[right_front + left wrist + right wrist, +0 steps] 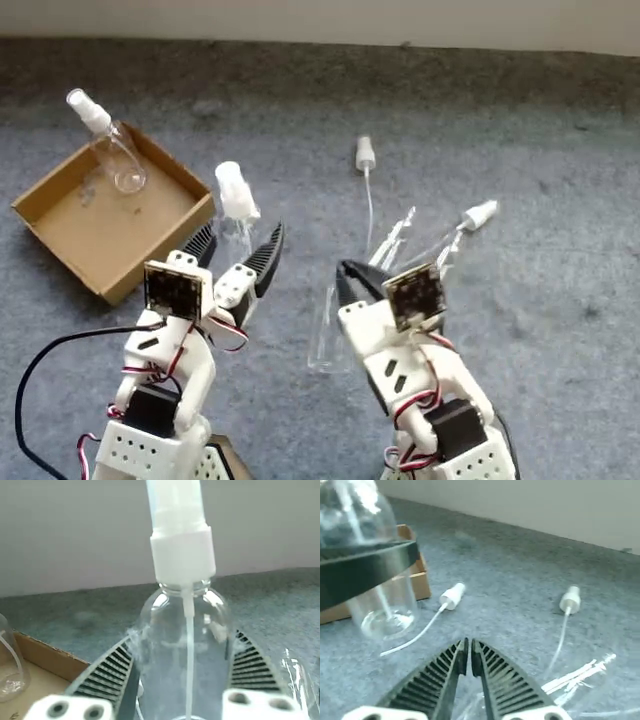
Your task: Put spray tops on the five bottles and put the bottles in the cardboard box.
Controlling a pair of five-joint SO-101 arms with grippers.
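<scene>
Currently the left gripper is clenched on a clear bottle, one ribbed black finger pressed against each side of its body. A white spray top sits on that bottle's neck, and its dip tube runs down inside. In the high view the bottle stands upright just right of the cardboard box, close to the box's near right corner. From the right wrist view its base appears clear of the grey carpet.

Inside the box, at the far side, a second capped bottle leans with its spray head over the far rim.

The right gripper is closed with nothing between its fingertips, and it hangs low over the carpet to the right of the left arm. Beside it on its left lies an uncapped clear bottle. Two loose spray tops rest on the carpet beyond it, one far and one farther right, each trailing a thin tube. More clear plastic lies between them, too faint to make out.
</scene>
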